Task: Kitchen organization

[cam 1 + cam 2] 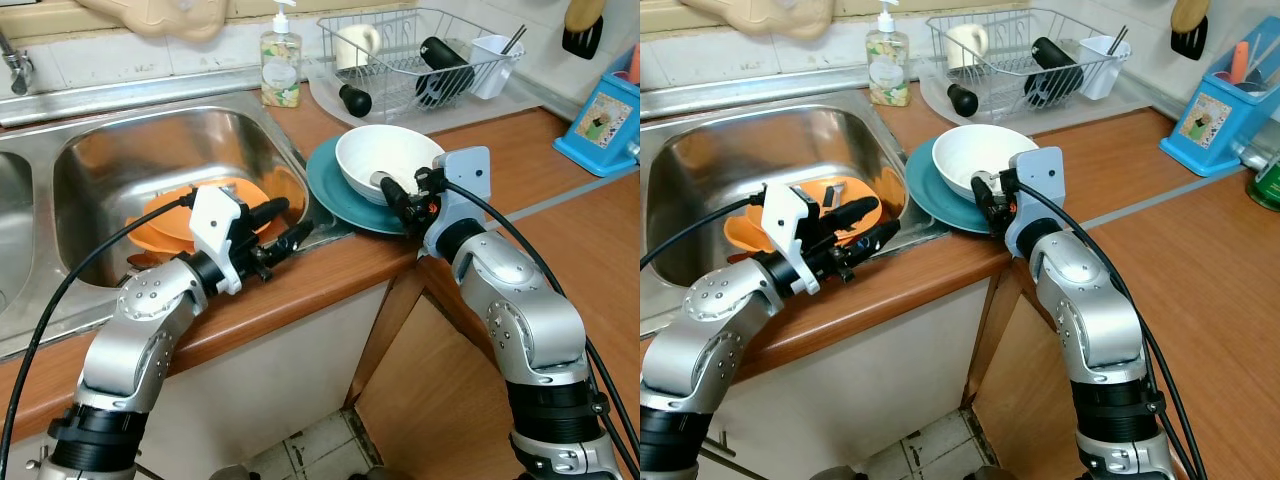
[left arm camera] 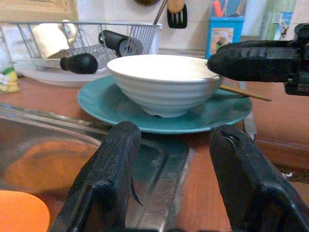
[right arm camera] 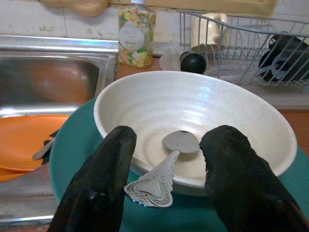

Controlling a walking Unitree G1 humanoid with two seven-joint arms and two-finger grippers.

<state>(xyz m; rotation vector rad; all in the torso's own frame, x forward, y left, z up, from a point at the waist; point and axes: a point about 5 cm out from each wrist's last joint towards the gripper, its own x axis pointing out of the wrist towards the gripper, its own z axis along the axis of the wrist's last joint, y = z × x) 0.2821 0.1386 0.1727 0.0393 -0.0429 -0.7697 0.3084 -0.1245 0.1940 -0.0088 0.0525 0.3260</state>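
Note:
A white bowl (image 1: 385, 155) sits on a teal plate (image 1: 335, 195) on the wooden counter, just right of the sink. A metal spoon (image 3: 164, 169) lies in the bowl, its patterned handle hanging over the near rim. My right gripper (image 1: 397, 195) is open at that rim, one finger on each side of the spoon handle and apart from it. Open as well, my left gripper (image 1: 285, 225) hovers over the sink's right edge and points toward the plate. Orange plates (image 1: 175, 215) lie in the sink basin.
The steel sink (image 1: 150, 140) takes up the left side. At the back stand a soap bottle (image 1: 280, 65) and a wire dish rack (image 1: 420, 60) with a cup and black utensils. A blue utensil holder (image 1: 605, 120) stands far right. Beyond the counter edge the floor drops away.

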